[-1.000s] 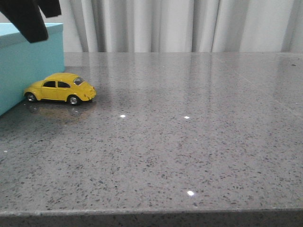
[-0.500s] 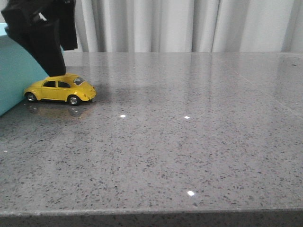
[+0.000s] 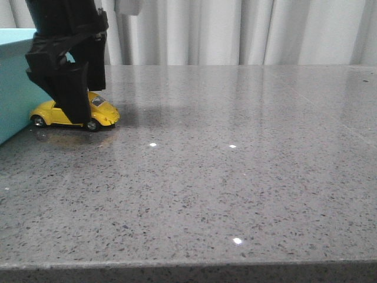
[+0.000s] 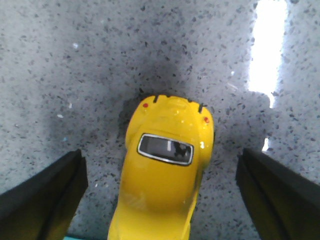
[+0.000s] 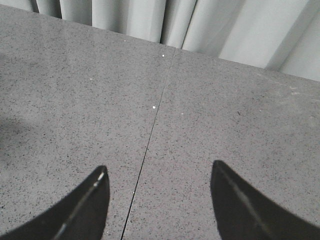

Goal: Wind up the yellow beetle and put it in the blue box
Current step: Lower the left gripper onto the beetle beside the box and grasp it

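Yellow and glossy, the little toy beetle car (image 3: 101, 109) sits on the speckled grey stone table (image 3: 235, 177), just beside the big turquoise-blue box (image 3: 13, 88) at the left. The black left gripper (image 4: 160, 195) is low over it, fingers (image 4: 42, 200) spread wide on either side, not touching. The right gripper (image 5: 157, 200) hangs parted above bare table

Glossy yellow beetle (image 4: 162, 192), polished speckled grey stone table (image 3: 247, 177), matt blue box (image 3: 12, 88), matt black pincer fingers (image 4: 42, 197)
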Controlling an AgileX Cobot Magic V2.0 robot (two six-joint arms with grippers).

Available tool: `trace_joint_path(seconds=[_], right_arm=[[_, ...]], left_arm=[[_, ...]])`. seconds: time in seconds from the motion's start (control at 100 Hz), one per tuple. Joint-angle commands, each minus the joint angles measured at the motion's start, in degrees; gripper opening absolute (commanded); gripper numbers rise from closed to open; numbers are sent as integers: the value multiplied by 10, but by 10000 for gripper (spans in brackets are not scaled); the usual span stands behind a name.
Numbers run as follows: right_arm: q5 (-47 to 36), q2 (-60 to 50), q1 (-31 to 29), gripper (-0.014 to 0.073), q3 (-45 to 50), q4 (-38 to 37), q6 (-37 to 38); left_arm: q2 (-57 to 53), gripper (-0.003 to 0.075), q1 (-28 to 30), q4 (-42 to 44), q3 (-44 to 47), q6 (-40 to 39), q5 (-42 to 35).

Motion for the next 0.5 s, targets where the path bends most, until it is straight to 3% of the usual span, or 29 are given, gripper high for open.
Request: trace_joint_path(seconds=[0.0, 0.27, 0.35, 0.49], right_arm=[[-31, -3, 0, 449, -13, -15, -6], [-29, -3, 0, 449, -13, -19, -6], [-29, -3, 0, 449, -13, -19, -6], [-28, -3, 0, 449, -13, -19, -6]], left_arm=[[-14, 589, -5, -1, -19, -1, -14], [-3, 555, -5, -1, -19, -1, -8], [-3, 462, -5, -1, -19, -1, 4], [-3, 201, -5, -1, -19, -1, 13]])
